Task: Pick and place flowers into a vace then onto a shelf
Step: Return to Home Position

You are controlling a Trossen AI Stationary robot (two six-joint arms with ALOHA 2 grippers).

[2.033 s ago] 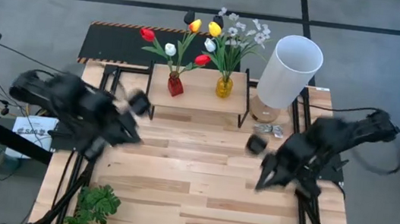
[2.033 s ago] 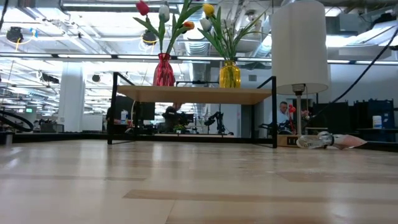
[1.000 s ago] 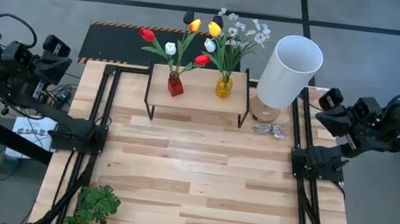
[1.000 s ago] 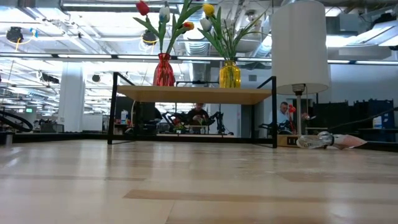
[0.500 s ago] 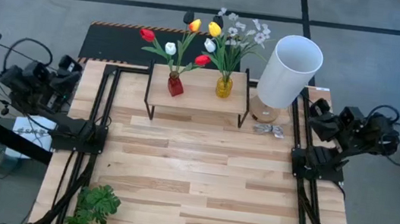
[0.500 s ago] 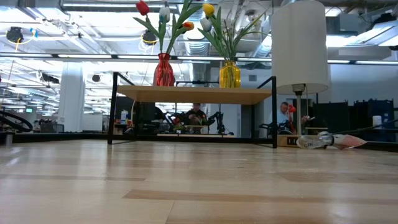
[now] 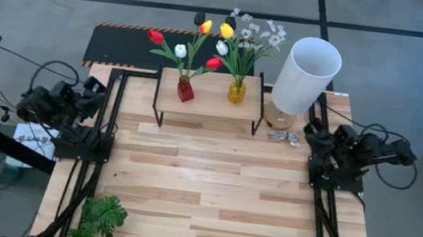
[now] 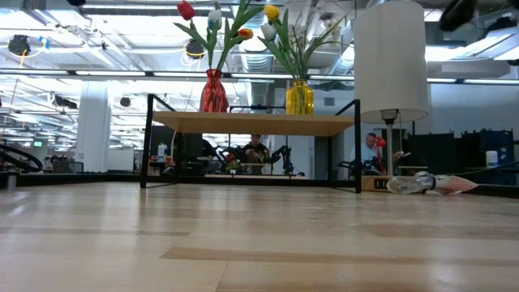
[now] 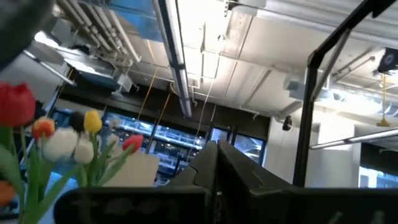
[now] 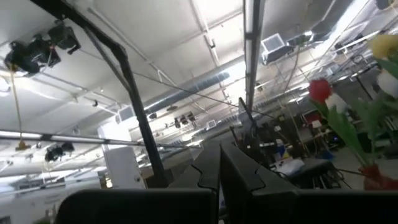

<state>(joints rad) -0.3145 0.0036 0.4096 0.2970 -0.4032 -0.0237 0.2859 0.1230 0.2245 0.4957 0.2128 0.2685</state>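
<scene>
Starting at the near edge of the table (image 7: 209, 207), a leafy sprig (image 7: 101, 217) is seen lying at the left corner, well apart from everything else. Midway back, both arms are folded at the table's sides. The left claw (image 9: 217, 152) is pressed closed on nothing, as its wrist view shows, with the two fingers meeting along a thin seam. The right claw (image 10: 220, 152) is likewise clenched and empty.

Farther back, the shelf (image 7: 209, 102) is set across the middle of the far edge. Two vases are carried on it, a red vase (image 7: 186, 90) to the left and a yellow vase (image 7: 236, 92) near it. The flowers (image 7: 184, 49) are held upright in these, with tulips in both and white blossoms (image 7: 261, 34) in the yellow one. A lamp (image 7: 309, 64) is stood just right of the shelf, and a black panel (image 7: 124, 43) lies beyond.

The placing is judged complete. Should a stem need resetting, it is judged light, thin and springy, with a soft head easily crushed, so it would best be taken at mid-stem. The vases are judged smooth, breakable and top-heavy, and best gripped low on the body.
</scene>
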